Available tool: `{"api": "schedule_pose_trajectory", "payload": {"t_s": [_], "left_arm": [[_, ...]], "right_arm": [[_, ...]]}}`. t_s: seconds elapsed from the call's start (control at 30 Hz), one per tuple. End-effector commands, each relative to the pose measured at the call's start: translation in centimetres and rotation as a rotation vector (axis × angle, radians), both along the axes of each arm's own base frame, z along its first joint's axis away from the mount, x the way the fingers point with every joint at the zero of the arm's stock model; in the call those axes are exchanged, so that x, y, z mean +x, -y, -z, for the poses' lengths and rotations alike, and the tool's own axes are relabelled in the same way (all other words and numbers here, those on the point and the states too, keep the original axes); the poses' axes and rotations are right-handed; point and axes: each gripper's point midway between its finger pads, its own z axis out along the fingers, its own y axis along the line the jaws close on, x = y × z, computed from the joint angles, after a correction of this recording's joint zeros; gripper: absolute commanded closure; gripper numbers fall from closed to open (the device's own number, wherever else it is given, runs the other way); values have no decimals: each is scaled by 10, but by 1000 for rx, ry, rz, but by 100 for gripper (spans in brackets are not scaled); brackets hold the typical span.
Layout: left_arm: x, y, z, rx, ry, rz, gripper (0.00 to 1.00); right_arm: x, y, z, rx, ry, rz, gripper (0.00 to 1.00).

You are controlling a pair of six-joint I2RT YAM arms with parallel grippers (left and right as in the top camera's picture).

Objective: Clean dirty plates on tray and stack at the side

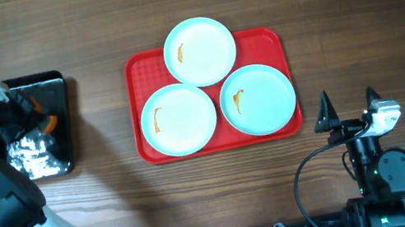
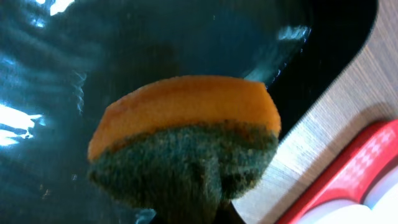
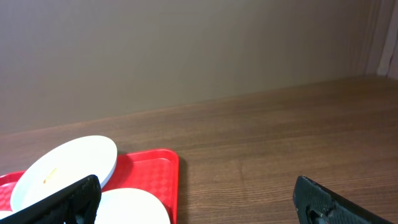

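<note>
Three pale plates lie on the red tray (image 1: 141, 71): one at the back (image 1: 200, 50), one front left (image 1: 178, 118), one front right (image 1: 258, 98). Each has a small orange smear. My left gripper (image 1: 40, 120) is over the black tray (image 1: 55, 85) and is shut on a sponge (image 2: 186, 106), orange with a green scouring side, which shows in the middle of the left wrist view. My right gripper (image 1: 348, 109) is open and empty, right of the red tray. The right wrist view shows two plates (image 3: 62, 165) (image 3: 134, 208) on the red tray (image 3: 152, 168).
The black tray (image 2: 155, 37) looks wet and glossy, with a shiny crumpled patch (image 1: 34, 151) at its front. The red tray's corner (image 2: 348, 180) shows to the sponge's right. Bare wooden table (image 1: 352, 12) lies right of the red tray.
</note>
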Motion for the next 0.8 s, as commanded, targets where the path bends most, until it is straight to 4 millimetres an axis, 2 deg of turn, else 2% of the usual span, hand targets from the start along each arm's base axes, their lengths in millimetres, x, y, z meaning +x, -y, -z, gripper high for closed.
{"api": "schedule_pose_trajectory", "payload": {"t_s": [0.0,0.03,0.1,0.13,0.17,0.2,0.23,0.33,0.37,0.4,0.43,0.5,0.53,0.6,0.63,0.67,0.7,0.77], "left_arm": [[23,-12,-96,108,199,-1,96],[27,-12,-134,139,285,3,96],[29,-10,-183,203,409,10,96],[28,-7,-193,216,433,16,96],[29,-6,-193,219,433,21,96],[31,-6,-180,223,404,25,96],[32,-9,-152,211,346,21,96],[21,-8,-46,114,120,17,96],[15,-9,-29,107,60,15,96],[14,-10,-28,108,53,14,96],[17,-8,-40,105,81,15,96],[30,-3,-79,91,186,24,96],[36,3,-107,78,262,34,96],[42,6,-154,111,402,46,96],[42,1,-158,146,408,39,96],[41,-2,-153,163,387,32,96],[38,-5,-136,172,339,27,96],[33,-5,-82,128,227,19,96]], "right_arm": [[0,0,-1,4,7,-1,0],[0,0,-1,3,7,-1,0],[0,0,-1,3,7,-1,1],[0,0,-1,4,7,-1,0],[0,0,-1,3,7,-1,0],[0,0,-1,4,7,-1,0],[0,0,-1,3,7,-1,0],[0,0,-1,3,7,-1,0],[0,0,-1,3,7,-1,0],[0,0,-1,4,7,-1,0],[0,0,-1,3,7,-1,0],[0,0,-1,4,7,-1,0],[0,0,-2,-3,10,1,0],[-1,7,-20,-28,80,41,0],[-1,-2,-24,36,101,-10,0],[-1,-12,-23,141,95,-71,0],[-2,-24,-23,294,81,-144,0],[-4,-39,-11,672,-17,-216,0]]}}
